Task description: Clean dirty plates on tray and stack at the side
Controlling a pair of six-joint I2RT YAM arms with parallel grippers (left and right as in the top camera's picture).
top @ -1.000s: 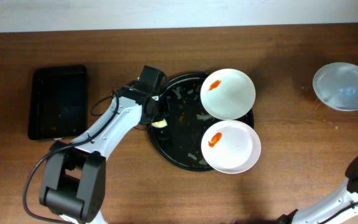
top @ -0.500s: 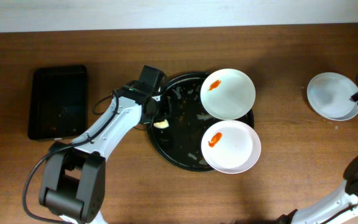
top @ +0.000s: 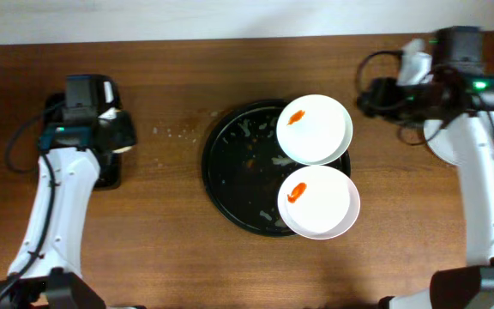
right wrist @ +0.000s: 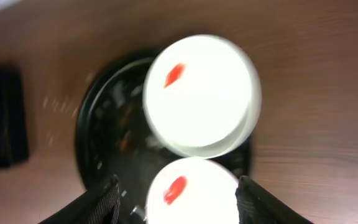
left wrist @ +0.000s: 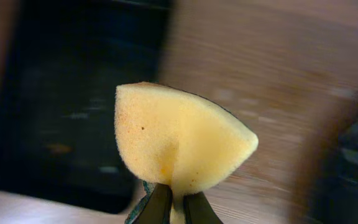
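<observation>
- Left wrist view: left claw (left wrist: 171, 204) pinches sponge (left wrist: 179, 143).
- Right wrist view: right claw (right wrist: 183, 200) spread, near two dirty plates (top: 314, 129) resting on tray (top: 230, 172).
- Risk: plates touch and one overhangs the tray rim; a nudge could tip it onto surface (top: 401, 240).

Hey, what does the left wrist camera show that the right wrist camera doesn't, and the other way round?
Only the left wrist view: a yellow sponge pinched in the shut left gripper.
Only the right wrist view: two white plates, the upper plate and the lower plate, each with an orange smear, and the open right gripper.
Both: the wooden table and the small rectangular black tray, blurred in each. The round black tray is plain in the right wrist view, and perhaps the dark edge in the left.
</observation>
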